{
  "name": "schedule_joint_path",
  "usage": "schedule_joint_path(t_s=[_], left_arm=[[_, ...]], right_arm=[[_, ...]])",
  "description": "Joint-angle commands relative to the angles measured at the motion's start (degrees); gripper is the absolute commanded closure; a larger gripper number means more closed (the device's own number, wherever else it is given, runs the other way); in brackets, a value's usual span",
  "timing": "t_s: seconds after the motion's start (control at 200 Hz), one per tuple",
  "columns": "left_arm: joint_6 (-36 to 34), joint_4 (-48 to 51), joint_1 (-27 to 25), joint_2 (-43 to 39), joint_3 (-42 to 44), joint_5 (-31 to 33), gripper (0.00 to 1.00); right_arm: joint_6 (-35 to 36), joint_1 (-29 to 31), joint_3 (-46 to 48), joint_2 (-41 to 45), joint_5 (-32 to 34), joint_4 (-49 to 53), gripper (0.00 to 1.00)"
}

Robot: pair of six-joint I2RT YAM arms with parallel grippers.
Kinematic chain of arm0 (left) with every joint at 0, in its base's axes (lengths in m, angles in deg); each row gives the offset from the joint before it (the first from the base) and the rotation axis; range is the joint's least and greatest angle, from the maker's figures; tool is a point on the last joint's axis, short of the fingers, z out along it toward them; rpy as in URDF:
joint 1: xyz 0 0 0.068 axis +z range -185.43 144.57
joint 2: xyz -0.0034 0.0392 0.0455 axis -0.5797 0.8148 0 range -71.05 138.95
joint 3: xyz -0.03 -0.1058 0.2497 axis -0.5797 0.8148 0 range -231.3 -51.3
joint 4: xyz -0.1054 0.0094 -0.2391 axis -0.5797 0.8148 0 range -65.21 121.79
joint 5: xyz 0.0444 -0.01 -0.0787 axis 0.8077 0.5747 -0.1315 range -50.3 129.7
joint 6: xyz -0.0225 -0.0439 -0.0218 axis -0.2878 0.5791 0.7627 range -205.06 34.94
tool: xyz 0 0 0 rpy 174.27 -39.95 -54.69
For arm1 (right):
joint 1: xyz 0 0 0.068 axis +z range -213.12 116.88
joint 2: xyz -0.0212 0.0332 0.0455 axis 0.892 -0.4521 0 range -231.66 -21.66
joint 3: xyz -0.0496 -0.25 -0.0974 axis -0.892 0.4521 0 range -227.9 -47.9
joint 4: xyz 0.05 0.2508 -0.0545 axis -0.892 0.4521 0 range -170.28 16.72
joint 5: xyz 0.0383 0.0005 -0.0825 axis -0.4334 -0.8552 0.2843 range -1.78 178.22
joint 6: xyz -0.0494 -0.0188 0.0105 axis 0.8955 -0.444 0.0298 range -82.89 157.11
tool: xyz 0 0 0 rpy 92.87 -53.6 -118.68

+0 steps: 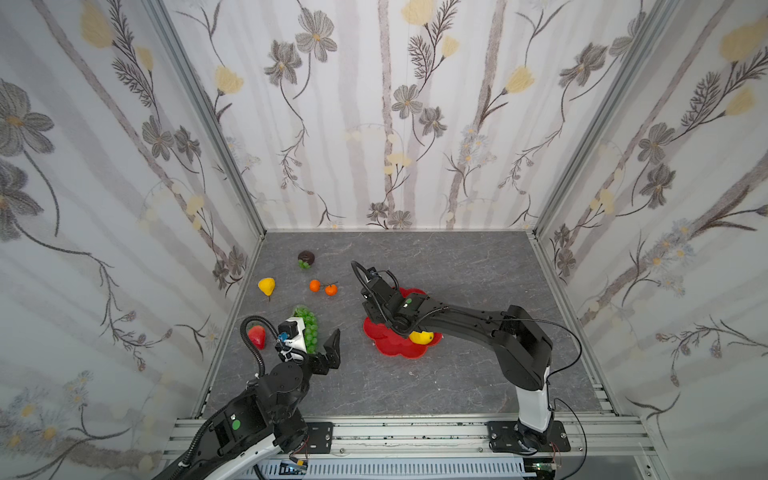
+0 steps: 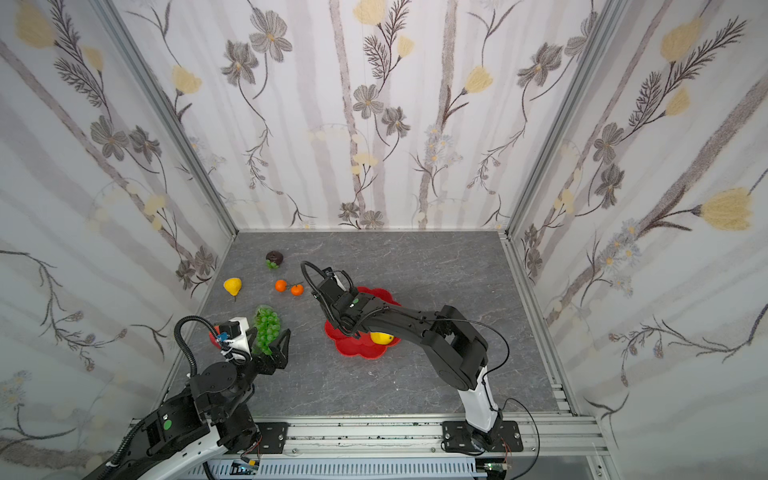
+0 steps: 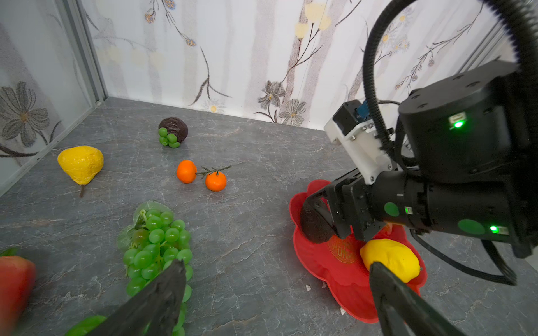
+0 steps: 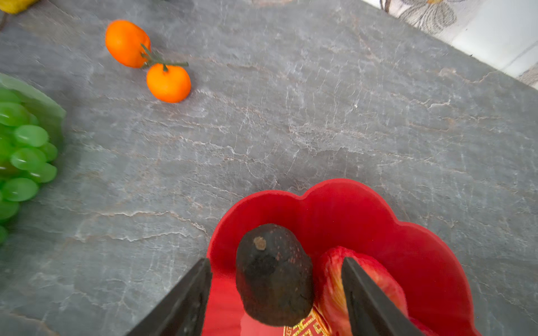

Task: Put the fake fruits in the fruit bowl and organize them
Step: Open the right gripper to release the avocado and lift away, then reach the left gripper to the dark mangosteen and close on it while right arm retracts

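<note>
1. Right gripper (image 4: 276,261) jaws apart, clear of avocado (image 4: 273,276), which sits in fruit bowl (image 4: 349,203) against an apple (image 4: 332,273).
2. Retract straight up; a sideways exit probably rolls the avocado out.
3. Left gripper (image 3: 276,265) wide open, empty, near grape bunch (image 3: 157,244) on the table.

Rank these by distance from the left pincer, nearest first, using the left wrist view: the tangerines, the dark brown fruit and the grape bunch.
From the left pincer:
1. Grape bunch, right beside one fingertip.
2. Tangerines, mid-table, beyond the bunch.
3. Dark brown fruit, farthest, near the back wall.
</note>
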Motion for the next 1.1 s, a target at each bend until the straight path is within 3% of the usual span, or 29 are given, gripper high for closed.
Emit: schedule_joint_path(t_s=[0.0,0.17,0.285,0.445,0.585,0.784,0.934,1.094], left_arm=[[3.3,1.9,0.1,1.9,-2.3,2.0,0.01],[7.1,7.8,0.3,8.5,-7.8,3.0,0.02],[12.0,16.4,1.3,13.9,-12.9,7.2,0.02],[16.8,25.1,7.1,17.3,-16.7,9.6,0.01],[14.5,23.4,16.2,21.1,-17.9,2.9,0.00],[8.3,14.8,31.5,35.5,-20.1,-15.3,0.00],[3.1,7.8,41.3,51.2,-27.0,-23.8,0.00],[-1.9,6.8,48.9,71.9,-42.1,-27.7,0.03]], right_arm=[[-0.6,0.1,1.6,4.3,1.0,0.1,0.27],[-1.5,0.1,9.0,14.8,0.9,-2.0,0.26],[-1.5,-0.1,16.2,22.8,2.3,-4.1,0.23],[-1.7,-1.8,27.9,34.1,4.1,-7.6,0.20],[-2.2,-5.0,37.5,43.0,3.5,-11.1,0.17],[-2.1,-8.7,49.4,54.1,2.5,-16.0,0.13],[-1.2,-9.3,56.2,60.1,3.3,-20.4,0.11],[-0.4,-9.4,62.3,64.6,3.5,-26.5,0.09]])
